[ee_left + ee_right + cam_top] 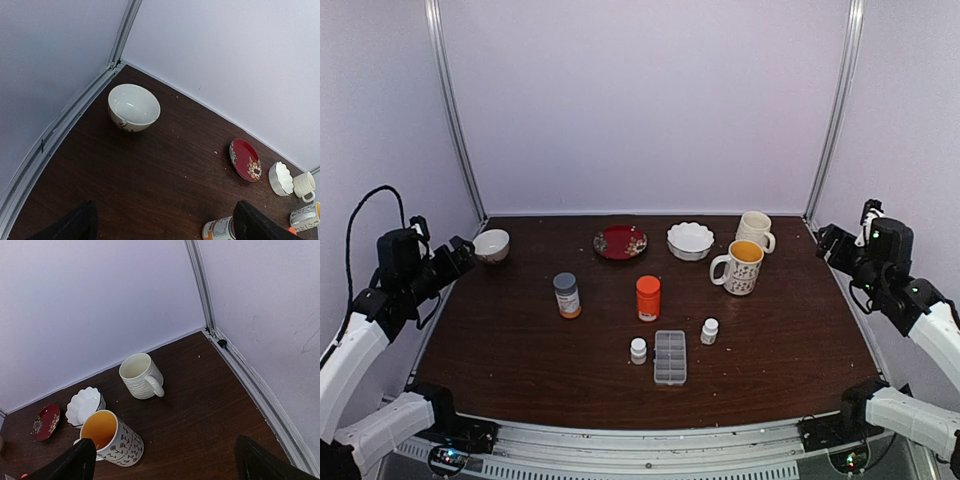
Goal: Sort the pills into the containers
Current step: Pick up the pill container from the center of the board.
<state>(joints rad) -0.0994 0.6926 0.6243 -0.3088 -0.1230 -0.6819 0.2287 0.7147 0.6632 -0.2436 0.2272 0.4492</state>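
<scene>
The clear pill box (670,357) lies flat near the table's front centre, and its two rows of containers show through the plastic. The pills are too small to make out in any view. My left gripper (460,258) hangs open at the far left edge, near a white bowl (491,245). In the left wrist view that gripper (165,225) has bare table between its fingers. My right gripper (825,243) hangs open at the far right edge. In the right wrist view this gripper (167,462) holds nothing, and a patterned mug (111,438) stands beside its left finger.
Two small white bottles (638,350) (709,331) flank the pill box. An orange bottle (648,298) and a grey-capped bottle (566,295) stand mid-table. A red plate (620,242), a scalloped white dish (690,240) and a cream mug (754,230) line the back.
</scene>
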